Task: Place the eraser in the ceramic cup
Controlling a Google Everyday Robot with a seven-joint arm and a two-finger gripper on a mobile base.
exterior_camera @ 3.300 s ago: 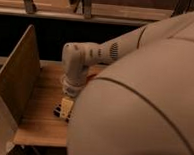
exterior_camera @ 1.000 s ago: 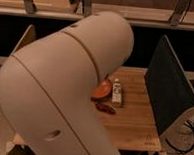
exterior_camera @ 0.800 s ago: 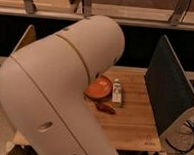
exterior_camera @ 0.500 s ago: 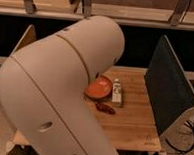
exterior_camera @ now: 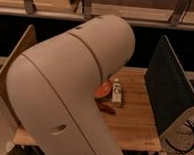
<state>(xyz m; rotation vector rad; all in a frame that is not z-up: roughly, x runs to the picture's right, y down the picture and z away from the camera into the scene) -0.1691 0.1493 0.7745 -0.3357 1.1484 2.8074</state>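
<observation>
camera view: shows mostly the arm [exterior_camera: 69, 90], a pale rounded link sweeping from the lower left up across the centre and blocking much of the wooden table [exterior_camera: 137, 127]. hides the gripper completely, somewhere behind or below that link, so cannot tell whether spread, pressed together or pinching anything. leaves visible, just past the arm's right edge, an orange vessel [exterior_camera: 103, 90], half covered, with a white oblong piece [exterior_camera: 117, 92] touching or just beside it on the right and a small reddish-brown thing [exterior_camera: 107, 107] on the boards a little nearer. may be showing a small capped bottle in that white piece, but cannot say for sure. may be showing the ceramic cup in the orange vessel, though reads as shallow, more like a bowl. frames the table with a dark panel [exterior_camera: 164, 92] on the right and a wooden panel [exterior_camera: 23, 47] on the left.

against three seconds back: no longer shows the wrist reaching down by the left wooden panel; now takes in the table's middle and right, with the arm swung across. against the picture just before: covers a little more of the orange vessel. suggests, as a judgement, a pause or slow travel rather than a release. gives no sign of the eraser inside any cup, so counts the placing as not yet done. calls next for bringing the gripper over the cup's mouth.
</observation>
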